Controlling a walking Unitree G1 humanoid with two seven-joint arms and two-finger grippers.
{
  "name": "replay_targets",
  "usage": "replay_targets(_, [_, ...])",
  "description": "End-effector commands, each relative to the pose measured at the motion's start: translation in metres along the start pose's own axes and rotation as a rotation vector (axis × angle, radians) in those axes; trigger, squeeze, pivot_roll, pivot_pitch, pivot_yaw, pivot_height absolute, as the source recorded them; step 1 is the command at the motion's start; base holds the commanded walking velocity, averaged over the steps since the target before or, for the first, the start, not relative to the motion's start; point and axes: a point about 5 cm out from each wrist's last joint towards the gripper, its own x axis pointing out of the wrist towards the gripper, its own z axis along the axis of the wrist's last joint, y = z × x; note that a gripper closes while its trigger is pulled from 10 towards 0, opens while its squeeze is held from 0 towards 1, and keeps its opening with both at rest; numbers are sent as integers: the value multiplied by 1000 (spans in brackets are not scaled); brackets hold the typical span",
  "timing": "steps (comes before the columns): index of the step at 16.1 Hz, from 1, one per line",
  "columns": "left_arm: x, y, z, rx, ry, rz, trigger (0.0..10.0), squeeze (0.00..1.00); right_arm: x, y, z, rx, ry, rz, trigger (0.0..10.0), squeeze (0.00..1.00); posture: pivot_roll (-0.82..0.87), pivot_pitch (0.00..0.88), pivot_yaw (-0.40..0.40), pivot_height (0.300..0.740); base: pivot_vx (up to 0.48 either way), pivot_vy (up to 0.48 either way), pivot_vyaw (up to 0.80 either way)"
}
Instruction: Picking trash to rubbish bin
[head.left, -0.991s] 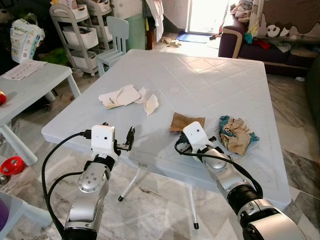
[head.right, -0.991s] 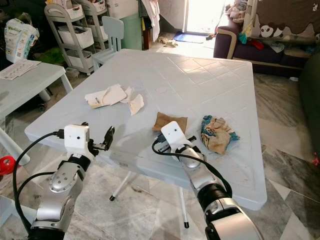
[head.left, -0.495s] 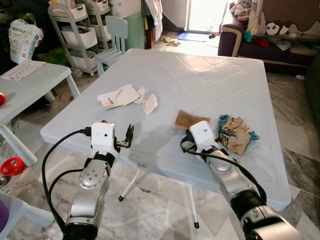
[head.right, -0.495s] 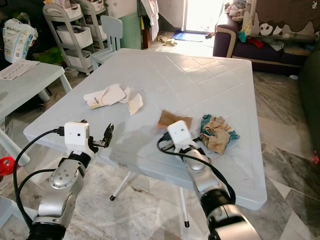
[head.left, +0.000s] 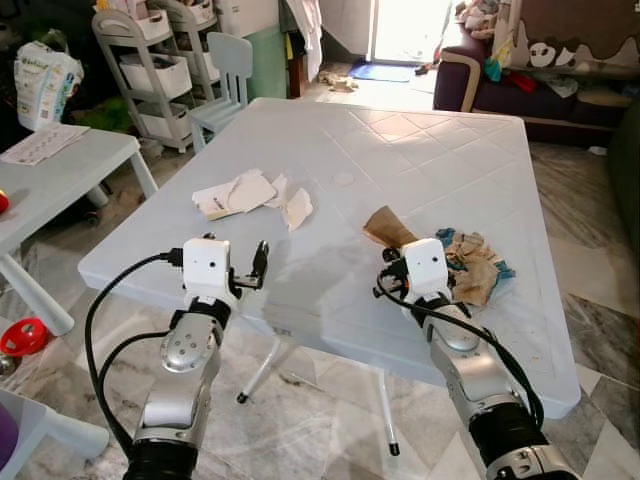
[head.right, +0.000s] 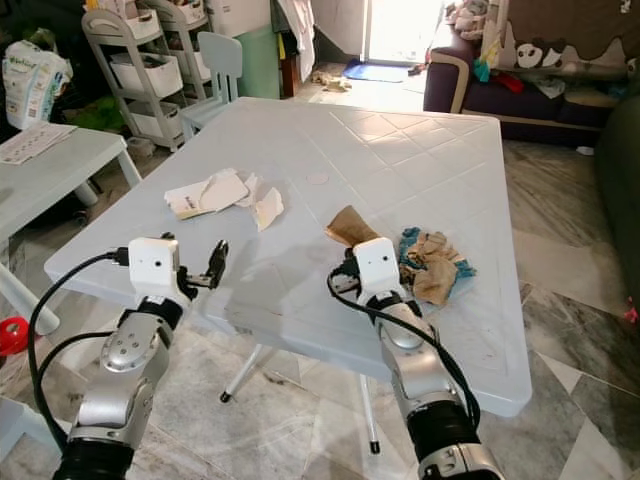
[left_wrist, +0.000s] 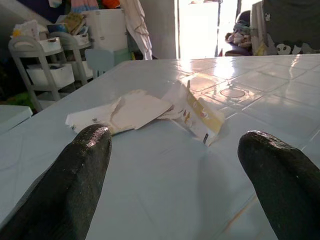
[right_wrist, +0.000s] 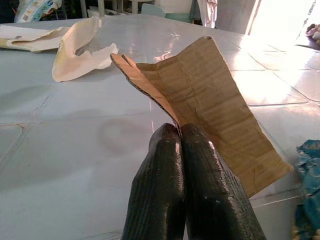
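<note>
A pale blue plastic table (head.left: 440, 160) with a moulded diamond pattern carries all the litter. The right gripper (right_wrist: 187, 137) sits near the table's front edge, toward its right side, with its two ribbed black fingers (right_wrist: 160, 185) pressed together on the lower edge of a piece of brown cardboard (right_wrist: 210, 105). The cardboard is creased and roughly rectangular, with a torn, corrugated edge, and it stands tilted up off the tabletop from the fingertips. Just beside it, toward the table's right edge, lies a crumpled piece of tan and blue packaging, bunched in a loose heap. The left gripper (left_wrist: 182, 165) hovers over the table's front left corner with its rounded black fingers (left_wrist: 75, 175) held wide apart and nothing between them. Beyond it, toward the left edge, lie scraps of torn white paper (head.left: 236, 192), flat and crinkled, and beside them a curled cream wrapper (head.left: 298, 208) with ragged edges; both are well apart from the left gripper. A small round mark (head.left: 344, 179) is moulded into the tabletop near its middle.
</note>
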Motion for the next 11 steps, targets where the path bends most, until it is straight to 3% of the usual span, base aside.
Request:
replay_targets(1, [1, 2, 0, 7, 2, 10, 10000, 0, -2, -4, 0, 9, 3, -20, 10000, 0, -78, 0, 45, 740, 0, 0, 0])
replay_targets(11, [1, 2, 0, 7, 2, 10, 10000, 0, -2, -4, 0, 9, 3, -20, 10000, 0, -78, 0, 45, 740, 0, 0, 0])
